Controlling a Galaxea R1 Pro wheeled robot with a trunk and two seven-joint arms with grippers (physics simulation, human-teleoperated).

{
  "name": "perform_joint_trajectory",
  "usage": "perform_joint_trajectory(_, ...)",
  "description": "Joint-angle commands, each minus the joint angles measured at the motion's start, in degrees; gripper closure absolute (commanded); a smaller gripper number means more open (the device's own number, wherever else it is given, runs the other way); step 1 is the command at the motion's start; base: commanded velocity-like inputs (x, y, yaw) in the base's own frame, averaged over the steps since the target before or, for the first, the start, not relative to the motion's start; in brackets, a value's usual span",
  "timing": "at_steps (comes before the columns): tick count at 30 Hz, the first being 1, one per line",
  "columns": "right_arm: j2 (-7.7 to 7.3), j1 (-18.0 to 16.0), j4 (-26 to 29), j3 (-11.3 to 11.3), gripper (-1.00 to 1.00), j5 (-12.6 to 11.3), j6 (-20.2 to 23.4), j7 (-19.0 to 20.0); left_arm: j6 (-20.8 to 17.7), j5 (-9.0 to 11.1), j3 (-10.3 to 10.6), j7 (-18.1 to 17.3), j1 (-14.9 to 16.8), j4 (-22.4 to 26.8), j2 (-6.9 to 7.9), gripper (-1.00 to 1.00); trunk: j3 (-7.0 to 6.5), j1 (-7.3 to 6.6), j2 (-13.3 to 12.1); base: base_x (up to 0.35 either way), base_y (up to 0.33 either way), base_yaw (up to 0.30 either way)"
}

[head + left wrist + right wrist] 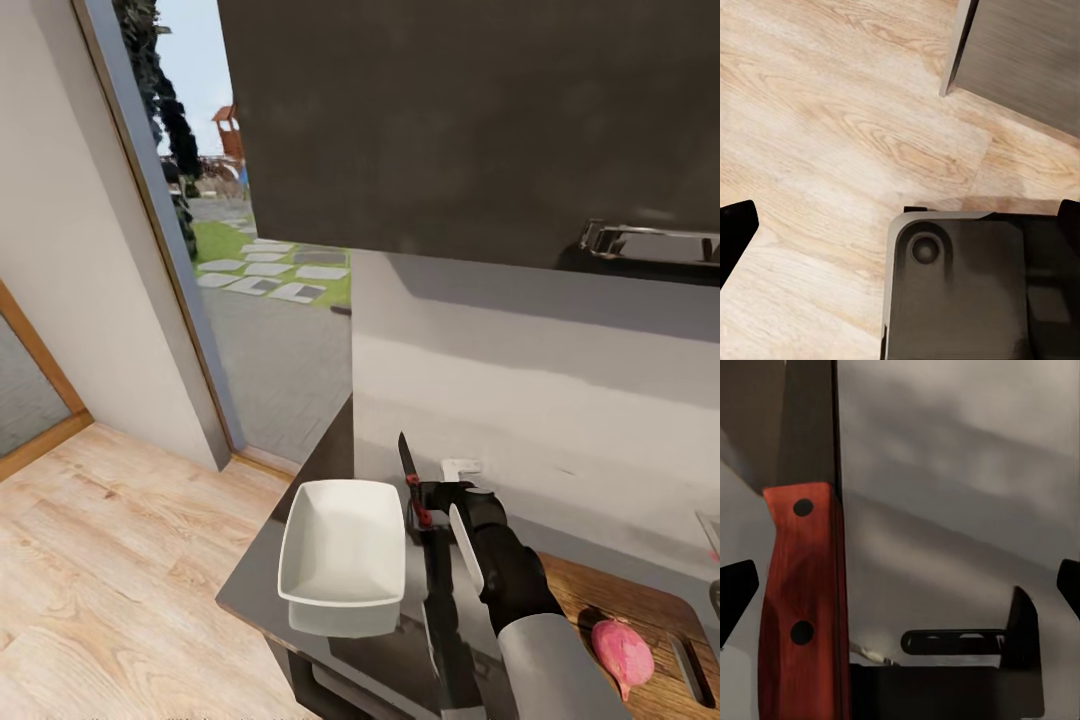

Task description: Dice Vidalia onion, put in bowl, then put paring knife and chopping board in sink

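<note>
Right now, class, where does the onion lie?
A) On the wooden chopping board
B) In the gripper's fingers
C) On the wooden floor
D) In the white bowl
A: in the head view the pink onion rests on the brown chopping board, apart from the white bowl, while the right gripper is open by the paring knife.

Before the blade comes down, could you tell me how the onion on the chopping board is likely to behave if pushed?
The onion looks rounded with a tapered end, so it would probably roll or wobble. Its skin looks smooth, possibly slippery. It lies loose on the chopping board, nothing bracing it, so pinning it seems wise.
</note>
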State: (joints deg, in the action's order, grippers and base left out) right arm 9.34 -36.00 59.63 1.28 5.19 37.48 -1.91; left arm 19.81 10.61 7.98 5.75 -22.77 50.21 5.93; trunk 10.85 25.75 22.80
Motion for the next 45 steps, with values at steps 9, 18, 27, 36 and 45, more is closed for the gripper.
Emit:
perform_joint_trajectory(9, 0.06, -0.04, 0.09, 0.06, -1.00, 0.53, 0.32, 0.15, 0.14, 0.38, 0.37, 0.49, 0.01, 0.07, 0.09, -1.00, 0.69, 0.04, 0.12, 0.000, 0.072, 0.000)
perform_joint_trajectory(18, 0.06, -0.04, 0.06, 0.04, -1.00, 0.53, 0.32, 0.16, 0.14, 0.38, 0.37, 0.49, 0.01, 0.07, 0.13, -1.00, 1.29, 0.04, 0.12, 0.000, 0.052, 0.000)
perform_joint_trajectory(27, 0.06, -0.04, 0.06, 0.06, -1.00, 0.53, 0.31, 0.15, 0.14, 0.38, 0.37, 0.49, 0.01, 0.07, 0.07, -1.00, 1.51, 0.04, 0.12, 0.000, 0.002, 0.000)
perform_joint_trajectory(36, 0.06, -0.04, 0.08, 0.12, -1.00, 0.53, 0.30, 0.23, 0.14, 0.38, 0.37, 0.49, 0.01, 0.07, 0.07, -1.00, 1.53, 0.04, 0.12, 0.000, 0.000, 0.000)
perform_joint_trajectory(45, 0.06, -0.04, 0.05, 0.12, -1.00, 0.53, 0.31, 0.24, 0.14, 0.38, 0.37, 0.49, 0.01, 0.07, 0.07, -1.00, 1.53, 0.04, 0.12, 0.000, 0.000, 0.000)
